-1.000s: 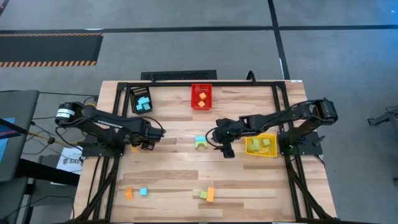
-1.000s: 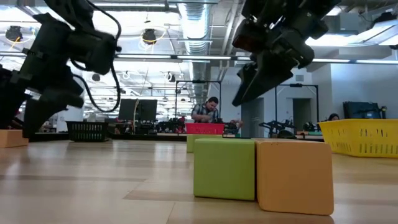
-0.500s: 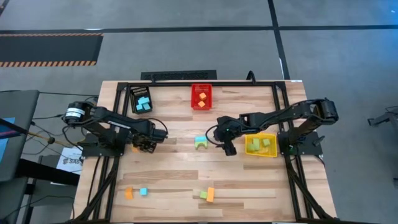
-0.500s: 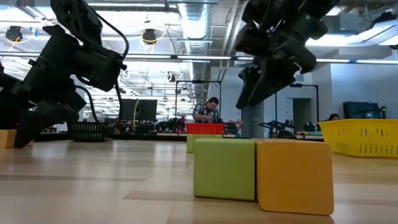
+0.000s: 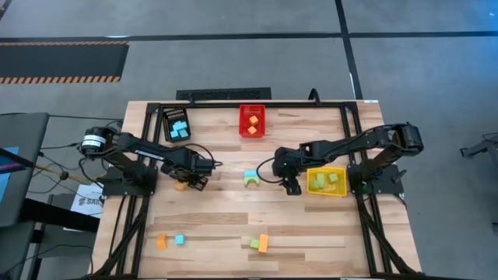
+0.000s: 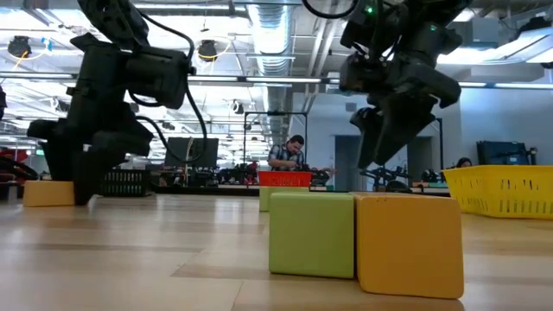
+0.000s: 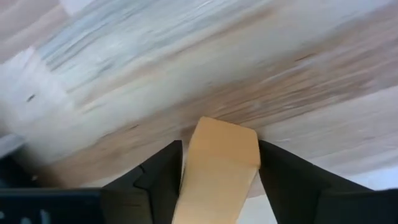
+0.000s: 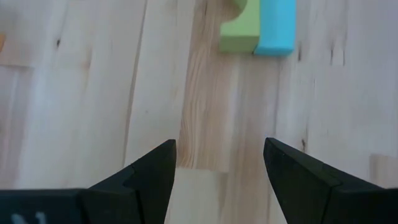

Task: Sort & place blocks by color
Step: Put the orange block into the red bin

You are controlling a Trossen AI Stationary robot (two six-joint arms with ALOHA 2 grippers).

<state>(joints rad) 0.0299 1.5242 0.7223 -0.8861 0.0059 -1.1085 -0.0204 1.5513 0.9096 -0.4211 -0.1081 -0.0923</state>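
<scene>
Left pincer (image 5: 196,180), left of centre in the high view, is down on an orange block (image 5: 181,185) on the tabletop (image 5: 218,210); I judge this the pick-up step. Next it must close fully, lift, and carry to the red bin (image 5: 251,120) at upper centre, which holds orange blocks. Right pincer (image 5: 289,183) hangs spread just right of the green block (image 5: 251,180) at centre.

Low view: the left arm reaches steeply down, its pincer (image 6: 82,186) at the orange block (image 6: 47,193) at far left; the right pincer (image 6: 380,142) hangs clear above.

Left wrist view: both fingers (image 7: 155,177) flank the block (image 7: 217,168), seemingly not yet pinching.

Right wrist view: fingers (image 8: 146,174) spread, green block (image 8: 239,31) and blue block (image 8: 275,28) ahead, touching.
</scene>
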